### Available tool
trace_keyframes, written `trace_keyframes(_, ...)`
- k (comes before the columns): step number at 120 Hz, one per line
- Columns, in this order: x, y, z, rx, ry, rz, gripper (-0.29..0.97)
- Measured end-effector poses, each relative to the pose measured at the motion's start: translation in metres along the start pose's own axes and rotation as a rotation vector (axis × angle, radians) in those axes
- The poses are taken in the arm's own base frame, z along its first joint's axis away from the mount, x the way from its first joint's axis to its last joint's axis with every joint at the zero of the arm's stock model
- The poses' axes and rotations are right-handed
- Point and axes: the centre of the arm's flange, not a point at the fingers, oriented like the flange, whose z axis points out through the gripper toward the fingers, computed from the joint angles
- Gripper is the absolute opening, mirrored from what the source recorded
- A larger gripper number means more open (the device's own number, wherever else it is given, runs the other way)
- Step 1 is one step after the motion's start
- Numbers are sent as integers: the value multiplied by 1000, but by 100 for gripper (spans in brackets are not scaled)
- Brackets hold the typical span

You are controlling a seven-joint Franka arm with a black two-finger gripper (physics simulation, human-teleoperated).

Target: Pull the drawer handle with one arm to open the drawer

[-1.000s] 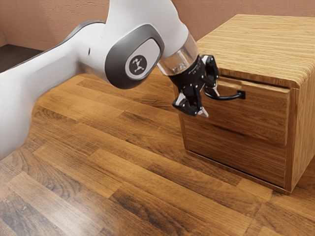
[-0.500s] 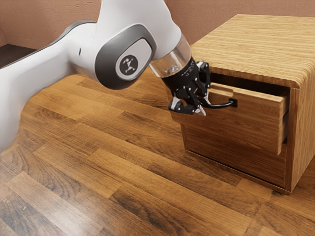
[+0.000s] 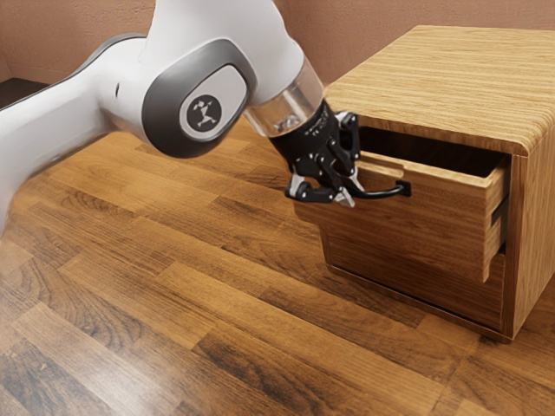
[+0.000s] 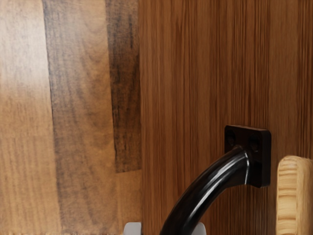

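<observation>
Wood plank floor [image 3: 217, 329] runs across the scene, with a brownish wall behind. The white arm [image 3: 130, 95] enters from the exterior view's left and reaches toward its right, with a grey joint cap on the elbow. A light wood cabinet [image 3: 451, 78] stands on the floor at the exterior view's right. Its top drawer [image 3: 425, 217] is partly out, the front standing clear of the cabinet face, with a dark gap behind its upper edge and its side panel showing at the right end. The lower front panel sits flush. A black curved handle [image 3: 386, 191] is mounted on the drawer front and bows out from it. The black gripper [image 3: 334, 186] is at the handle's end nearer the arm, right against the bar and level with the drawer front's upper part. Can't tell whether it is clamped on the bar or only hooked around it. In the wrist view the handle [image 4: 210, 186] arcs out from a square black mounting plate [image 4: 249, 147] screwed to the drawer [image 4: 195, 73]. The bar runs down toward the hand, and the floor [image 4: 63, 122] shows beside the drawer front.
</observation>
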Motion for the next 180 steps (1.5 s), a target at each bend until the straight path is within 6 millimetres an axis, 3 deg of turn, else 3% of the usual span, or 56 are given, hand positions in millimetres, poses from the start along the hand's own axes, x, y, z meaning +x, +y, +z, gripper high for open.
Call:
trace_keyframes(60, 0, -20, -10, 19, -13, 8, -7)
trace_keyframes(88, 1, -39, -27, 19, -26, 15, -4)
trace_keyframes(132, 0, -64, -29, 63, -34, 26, -6)
trace_keyframes(161, -1, -86, -49, 51, -47, 39, -2)
trace_keyframes(180, -13, -105, -62, 42, -72, 74, -6)
